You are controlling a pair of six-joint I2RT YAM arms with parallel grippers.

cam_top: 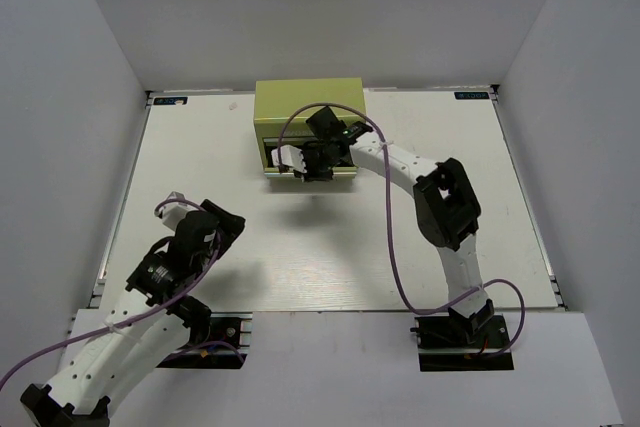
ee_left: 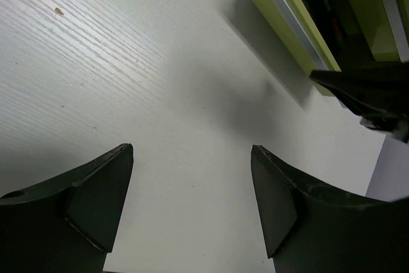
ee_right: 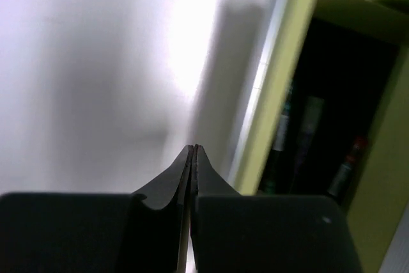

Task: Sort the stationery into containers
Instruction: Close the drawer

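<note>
The olive-green tool chest (cam_top: 308, 107) stands at the far middle of the table. One of its drawers (cam_top: 300, 173) is pulled out toward me; its front edge (ee_right: 276, 87) shows in the right wrist view. Pens lie in the dark drawer: one with a green band (ee_right: 283, 133), a greyish one (ee_right: 310, 123) and a red-tipped one (ee_right: 348, 164). My right gripper (cam_top: 313, 163) (ee_right: 193, 149) is shut and empty, just in front of the drawer. My left gripper (cam_top: 226, 225) (ee_left: 192, 151) is open and empty over bare table at the near left.
The white table (cam_top: 330, 247) is walled by white panels on three sides. The chest's open drawer (ee_left: 291, 27) and my right gripper's black tip (ee_left: 367, 91) show at the upper right of the left wrist view. A purple cable (cam_top: 392, 247) hangs along the right arm.
</note>
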